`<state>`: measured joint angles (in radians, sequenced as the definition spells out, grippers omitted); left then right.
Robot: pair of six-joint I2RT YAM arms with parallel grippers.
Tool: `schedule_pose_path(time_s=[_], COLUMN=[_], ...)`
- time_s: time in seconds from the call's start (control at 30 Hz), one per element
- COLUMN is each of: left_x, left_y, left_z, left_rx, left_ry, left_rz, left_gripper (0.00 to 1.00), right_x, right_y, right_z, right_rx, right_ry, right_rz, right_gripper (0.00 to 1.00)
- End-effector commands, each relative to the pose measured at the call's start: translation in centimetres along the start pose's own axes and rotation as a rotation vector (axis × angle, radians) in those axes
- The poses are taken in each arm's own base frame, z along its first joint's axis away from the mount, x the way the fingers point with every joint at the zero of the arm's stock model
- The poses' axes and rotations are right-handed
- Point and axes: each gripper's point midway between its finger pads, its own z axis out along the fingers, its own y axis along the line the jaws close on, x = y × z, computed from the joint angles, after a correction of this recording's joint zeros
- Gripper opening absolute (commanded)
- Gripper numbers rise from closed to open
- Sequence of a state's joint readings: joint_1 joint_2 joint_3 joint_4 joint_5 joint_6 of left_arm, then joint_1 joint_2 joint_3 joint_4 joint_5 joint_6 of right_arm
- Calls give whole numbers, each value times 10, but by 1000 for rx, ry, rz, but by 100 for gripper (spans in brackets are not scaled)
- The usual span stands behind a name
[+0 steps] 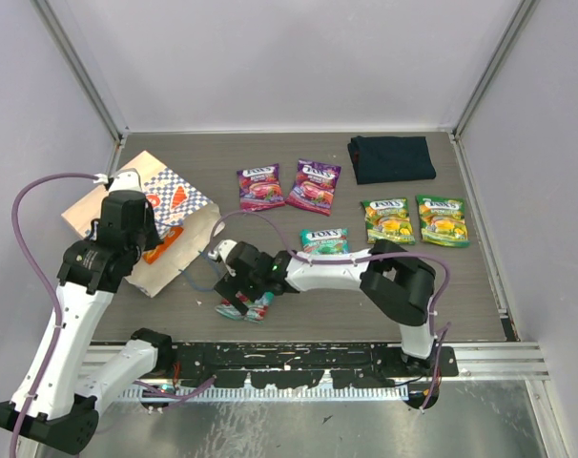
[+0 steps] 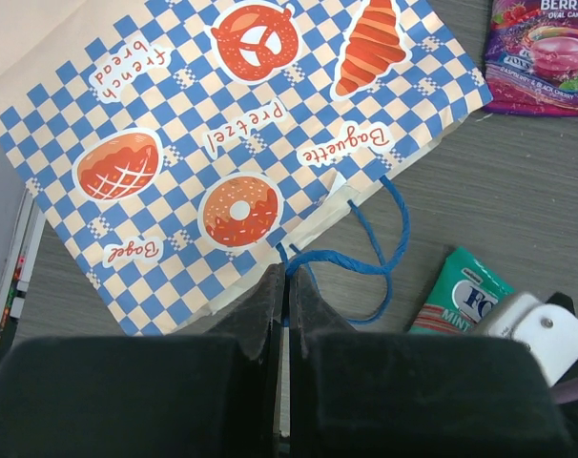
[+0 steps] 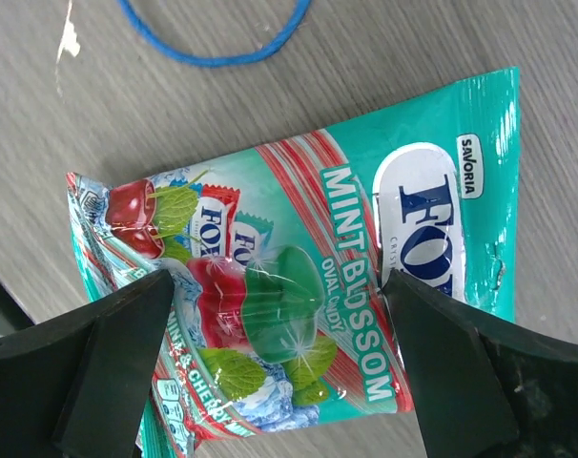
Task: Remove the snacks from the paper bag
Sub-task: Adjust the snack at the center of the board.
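The paper bag point(image 1: 170, 196) lies open at the left, checkered side up point(image 2: 222, 143). My left gripper point(image 2: 288, 272) is shut on its blue cord handle point(image 2: 389, 253) at the bag's mouth. An orange-red snack point(image 1: 163, 246) shows inside that mouth. My right gripper point(image 3: 279, 286) is open, its fingers spread just above a teal snack point(image 3: 365, 219) that lies on the table point(image 1: 246, 307). Two purple snacks point(image 1: 259, 186) point(image 1: 314, 185), one teal snack point(image 1: 324, 240) and two green snacks point(image 1: 387, 219) point(image 1: 442, 220) lie spread across the table.
A dark navy folded cloth point(image 1: 392, 158) lies at the back right. A loop of the blue cord point(image 3: 213, 52) rests on the table just beyond the teal packet. Walls enclose the table on the left, back and right.
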<state>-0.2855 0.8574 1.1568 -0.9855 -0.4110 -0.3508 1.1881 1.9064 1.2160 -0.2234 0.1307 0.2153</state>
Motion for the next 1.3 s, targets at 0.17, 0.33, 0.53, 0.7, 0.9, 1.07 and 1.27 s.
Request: schedule_pose_path(time_s=[0.17, 0.33, 0.53, 0.7, 0.9, 1.07, 1.27], left_x=[-6, -5, -4, -5, -4, -2, -1], left_y=[-9, -8, -13, -15, -13, -13, -10], left_z=[0, 0, 7, 5, 3, 2, 2], left_rx=[41, 36, 47, 56, 54, 56, 44], left_ry=[-15, -17, -4, -4, -5, -2, 1], left_rz=[-28, -27, -26, -32, -37, -37, -28], left_gripper=[0, 0, 0, 0, 0, 0, 0], right_x=[2, -80, -89, -44, -13, 6, 41], right_y=[-30, -75, -74, -50, -31, -33, -15], right_z=[-42, -83, -105, -93, -76, -53, -14], right_rx=[-177, 165, 297, 396, 465, 516, 461], right_ry=[127, -178, -389, -288, -196, -157, -22], right_rz=[-254, 24, 514, 648, 722, 729, 732], right_gripper=[100, 100, 100, 86, 72, 73, 73])
